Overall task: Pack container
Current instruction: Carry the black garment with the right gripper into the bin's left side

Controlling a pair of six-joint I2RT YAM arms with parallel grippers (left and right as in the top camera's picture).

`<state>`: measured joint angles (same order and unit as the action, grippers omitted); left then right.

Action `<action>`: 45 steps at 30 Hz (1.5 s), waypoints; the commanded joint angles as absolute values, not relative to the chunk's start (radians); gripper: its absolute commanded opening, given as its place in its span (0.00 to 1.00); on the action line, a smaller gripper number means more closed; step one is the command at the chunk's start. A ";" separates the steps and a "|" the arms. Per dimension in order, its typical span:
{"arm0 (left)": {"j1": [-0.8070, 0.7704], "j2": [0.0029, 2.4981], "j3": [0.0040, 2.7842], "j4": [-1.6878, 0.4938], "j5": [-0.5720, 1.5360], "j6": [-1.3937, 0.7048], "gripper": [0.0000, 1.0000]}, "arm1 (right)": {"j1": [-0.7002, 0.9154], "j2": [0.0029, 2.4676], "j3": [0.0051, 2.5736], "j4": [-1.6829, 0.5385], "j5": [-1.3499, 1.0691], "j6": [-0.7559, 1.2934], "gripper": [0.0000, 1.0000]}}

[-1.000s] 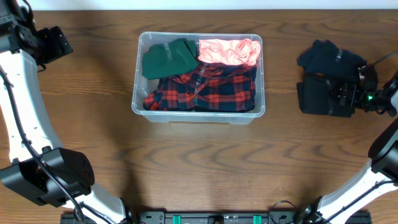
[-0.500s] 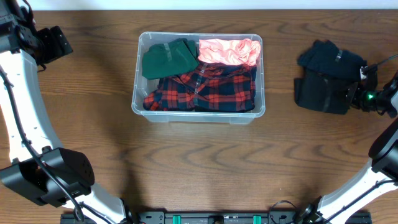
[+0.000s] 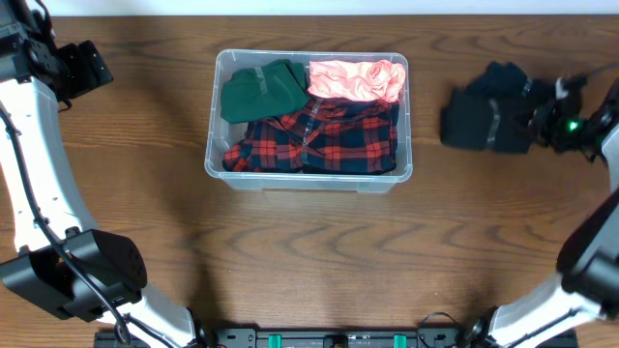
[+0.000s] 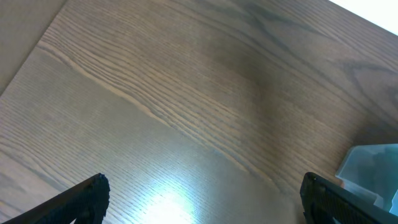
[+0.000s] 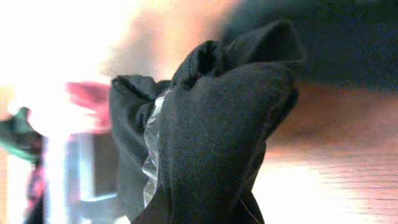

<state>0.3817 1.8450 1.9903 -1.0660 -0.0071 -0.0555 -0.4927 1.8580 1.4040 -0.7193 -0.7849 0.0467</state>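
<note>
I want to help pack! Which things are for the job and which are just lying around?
For the job: container, holding a green garment, pink garment and plaid shirt; black garment, pinched in the right gripper.
Just about: wooden table; left gripper, open, holding nothing.

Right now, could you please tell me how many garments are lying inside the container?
3: a green one in the far left corner, a pink one in the far right corner, and a red plaid shirt across the near side. Others may be hidden underneath.
</note>
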 commanded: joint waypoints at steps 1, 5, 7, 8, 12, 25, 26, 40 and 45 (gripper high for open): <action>0.382 1.852 1.993 -1.065 -0.009 -0.065 0.98 | -0.438 1.666 1.417 -0.716 -0.781 0.182 0.01; 0.382 1.852 1.993 -1.065 -0.009 -0.065 0.98 | -0.366 1.500 1.417 -0.702 -0.712 0.262 0.01; 0.382 1.852 1.993 -1.065 -0.009 -0.065 0.98 | -0.329 1.427 1.417 -0.694 -0.707 0.297 0.01; 0.382 1.852 1.993 -1.065 -0.009 -0.065 0.98 | -0.308 1.398 1.417 -0.690 -0.707 0.316 0.01; 0.382 1.852 1.993 -1.065 -0.009 -0.065 0.98 | -0.213 1.334 1.417 -0.683 -0.707 0.388 0.01; 0.382 1.852 1.993 -1.065 -0.009 -0.065 0.98 | 0.173 1.412 1.416 -0.510 -0.524 0.640 0.01; 0.382 1.852 1.993 -1.065 -0.009 -0.065 0.98 | 0.200 1.422 1.416 -0.494 -0.507 0.656 0.01; 0.382 1.852 1.993 -1.065 -0.009 -0.065 0.98 | 0.489 1.597 1.416 -0.347 -0.280 0.880 0.01; 0.382 1.852 1.993 -1.065 -0.009 -0.065 0.98 | 0.532 1.647 1.416 -0.315 -0.281 0.905 0.01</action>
<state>0.3817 1.8450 1.9903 -1.0660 -0.0071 -0.0555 0.5140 1.6325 1.4059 -0.3355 -0.2989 0.8635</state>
